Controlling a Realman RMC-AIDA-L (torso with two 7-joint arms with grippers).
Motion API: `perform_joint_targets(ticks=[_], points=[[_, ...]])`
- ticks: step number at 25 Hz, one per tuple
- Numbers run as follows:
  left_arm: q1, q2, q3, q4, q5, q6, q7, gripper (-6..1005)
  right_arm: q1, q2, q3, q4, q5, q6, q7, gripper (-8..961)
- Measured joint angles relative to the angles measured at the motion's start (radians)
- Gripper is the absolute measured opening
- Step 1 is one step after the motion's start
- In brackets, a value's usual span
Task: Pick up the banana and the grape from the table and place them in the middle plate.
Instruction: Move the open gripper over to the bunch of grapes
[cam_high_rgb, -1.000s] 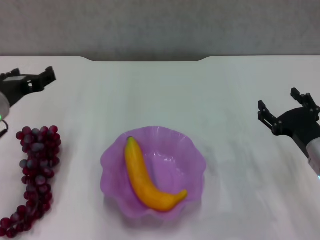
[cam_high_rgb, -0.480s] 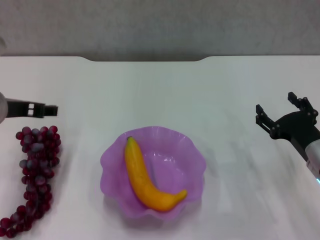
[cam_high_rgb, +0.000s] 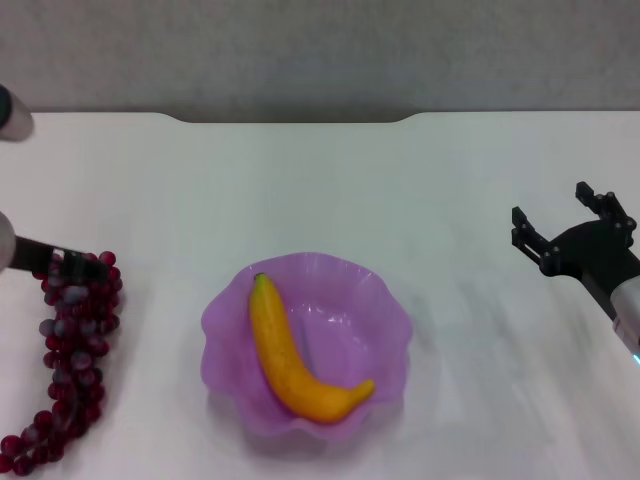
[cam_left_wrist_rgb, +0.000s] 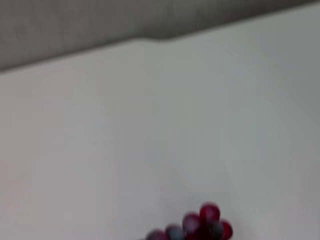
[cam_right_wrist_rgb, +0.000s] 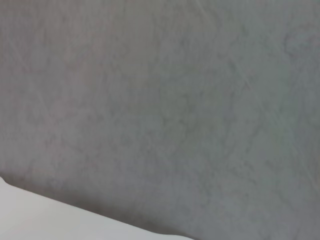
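The yellow-orange banana (cam_high_rgb: 295, 355) lies inside the purple scalloped middle plate (cam_high_rgb: 385, 300) at the centre of the white table (cam_high_rgb: 320, 190). The dark red grape bunch (cam_high_rgb: 72, 350) lies on the table at the left, apart from the plate. My left gripper (cam_high_rgb: 72, 264) is low at the far end of the bunch, seen edge-on as a thin dark bar. The left wrist view shows the bunch's top grapes (cam_left_wrist_rgb: 200, 227) close by. My right gripper (cam_high_rgb: 565, 220) is open and empty above the table at the right.
The table's dark notched far edge (cam_high_rgb: 290, 118) runs along the back, with a grey wall behind it. The right wrist view shows mostly that grey wall (cam_right_wrist_rgb: 160, 100).
My left gripper has come down from the far left of the table onto the far end of the grape bunch. The right arm has barely moved. Banana and plate are unchanged.
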Motion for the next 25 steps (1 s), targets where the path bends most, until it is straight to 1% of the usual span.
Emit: perform_joint_targets(ticks=[6, 17, 25], points=[[-0.054, -0.001, -0.006, -0.151, 0.009, 0.043, 0.005, 886, -0.005, 0.0, 0.007, -0.004, 0.0, 0.001, 0.0, 883], [-0.081, -0.001, -0.008, -0.265, 0.006, 0.098, -0.008, 885, -0.001, -0.001, 0.009, -0.006, 0.0, 0.001, -0.009, 883], [-0.13, -0.001, -0.019, -0.407, -0.003, 0.155, -0.01, 884, -0.003, -0.002, 0.009, -0.005, 0.0, -0.005, -0.007, 883]])
